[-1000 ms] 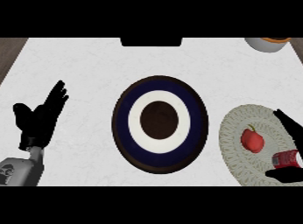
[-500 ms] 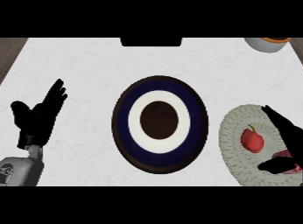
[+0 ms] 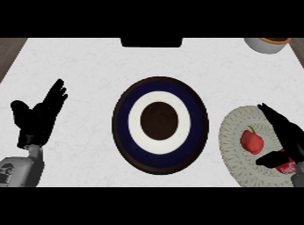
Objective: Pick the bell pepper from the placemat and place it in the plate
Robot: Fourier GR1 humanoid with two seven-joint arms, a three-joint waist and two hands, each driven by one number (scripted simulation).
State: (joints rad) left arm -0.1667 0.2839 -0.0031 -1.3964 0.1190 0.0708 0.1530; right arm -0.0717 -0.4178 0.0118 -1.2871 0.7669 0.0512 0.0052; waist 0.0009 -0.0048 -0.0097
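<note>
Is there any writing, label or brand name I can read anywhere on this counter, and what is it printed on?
No text can be read for certain.
The small red object at the right hand bears white marks, too blurred to read.
The bell pepper, placemat, plate and bowl carry no writing.

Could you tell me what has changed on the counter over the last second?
The right hand has moved forward over the placemat, closing in beside the red bell pepper; its fingers are open and it has not yet taken hold. The pepper itself has not moved. The left hand stays open and resting at the left, and the plate and the bowl at the far right corner are unchanged.
</note>
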